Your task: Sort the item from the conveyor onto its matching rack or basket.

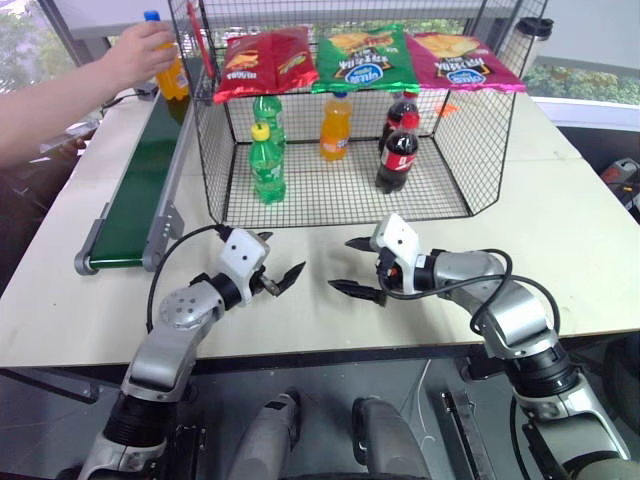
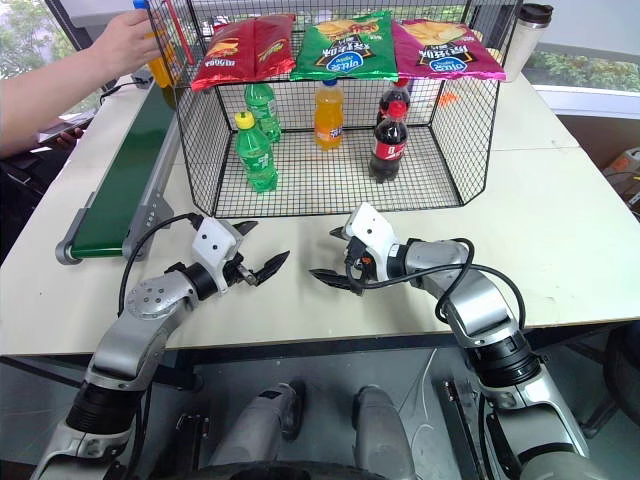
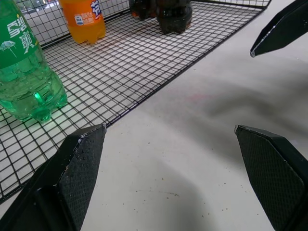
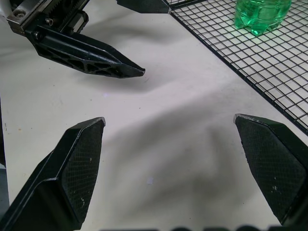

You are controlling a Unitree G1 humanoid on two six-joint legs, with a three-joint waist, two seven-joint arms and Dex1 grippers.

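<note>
**Orange soda at the belt's far end, in a person's hand**

At eleven o'clock, a person's hand (image 1: 135, 55) holds the orange soda bottle (image 1: 170, 68) over the conveyor (image 1: 140, 180), beside the wire cage (image 1: 205, 170). Full, it looks weighty, smooth and slightly squeezable; gripping mid-body seems safest. Left claw (image 1: 278, 272) and right claw (image 1: 352, 268) hover apart, empty, above the counter (image 1: 560, 240).

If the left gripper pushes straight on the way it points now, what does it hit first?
Most likely the right gripper: the left gripper, open, points across the bare table at it, and one right fingertip shows ahead. Depth is unclear, so it may slip past.
</note>
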